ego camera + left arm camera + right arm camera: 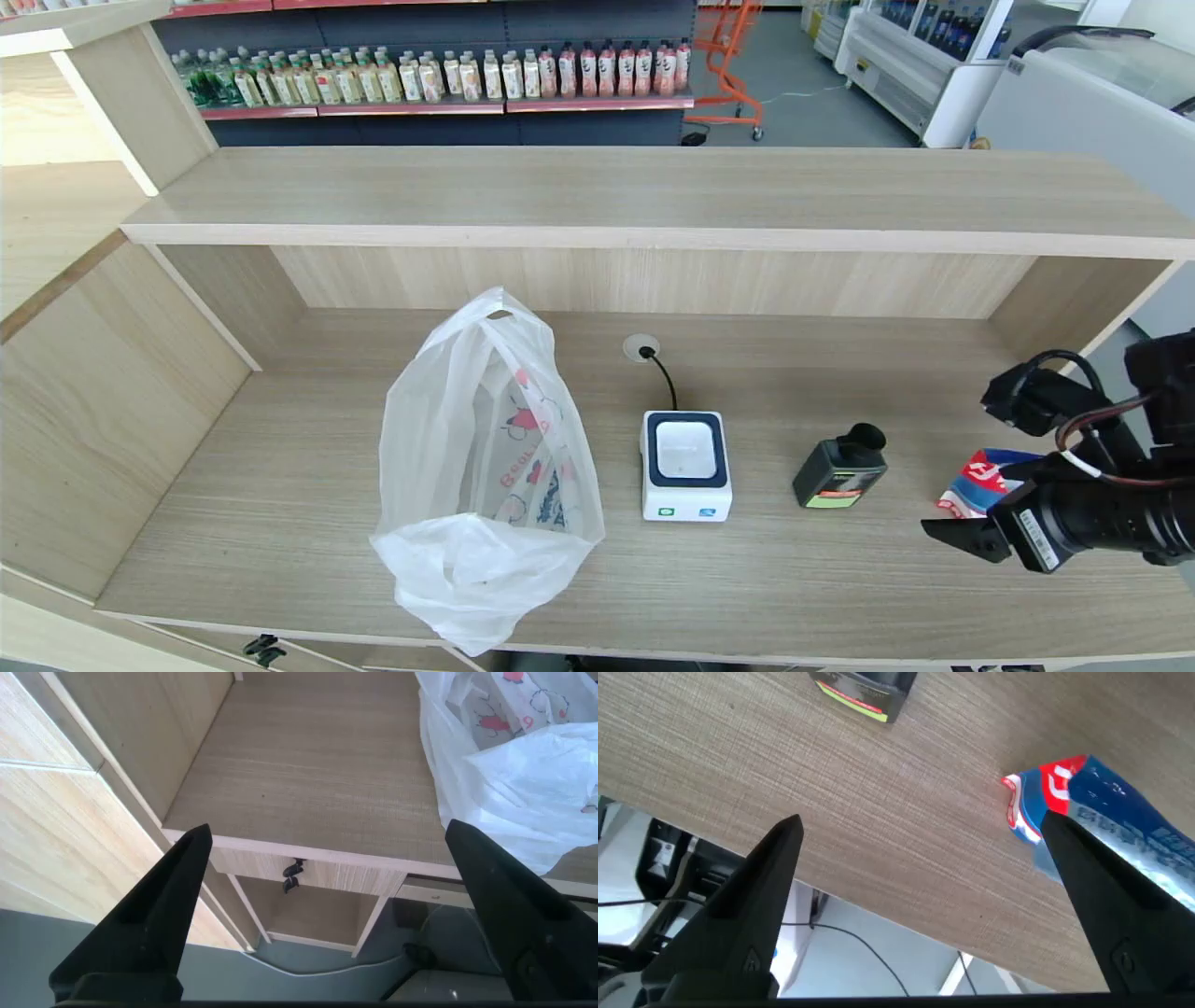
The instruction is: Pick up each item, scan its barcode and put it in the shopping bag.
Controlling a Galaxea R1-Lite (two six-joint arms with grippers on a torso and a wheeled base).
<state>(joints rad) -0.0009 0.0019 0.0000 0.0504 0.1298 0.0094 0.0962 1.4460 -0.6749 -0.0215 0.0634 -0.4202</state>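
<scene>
The left gripper (329,833) hangs wide open and empty near the counter's (308,756) front left edge, beside the bag (485,467). The bag is thin, translucent white plastic, crumpled, with its handles up, and its base reaches the front edge. Pink cartoon printing (527,448) shows on it. Bare wood-grain board lies between the bag and the left side wall. Just to the right stands the scanner (685,464), a white rounded block with a dark-framed pale window. Its black cable (665,378) runs back to a round port. A dark, squarish bottle (838,471) with a black cap sits apart from it. A glossy blue, red and white packet (980,481) lies flat farther right. The right gripper (923,831) is wide open, holding nothing, above the front edge beside the packet.
</scene>
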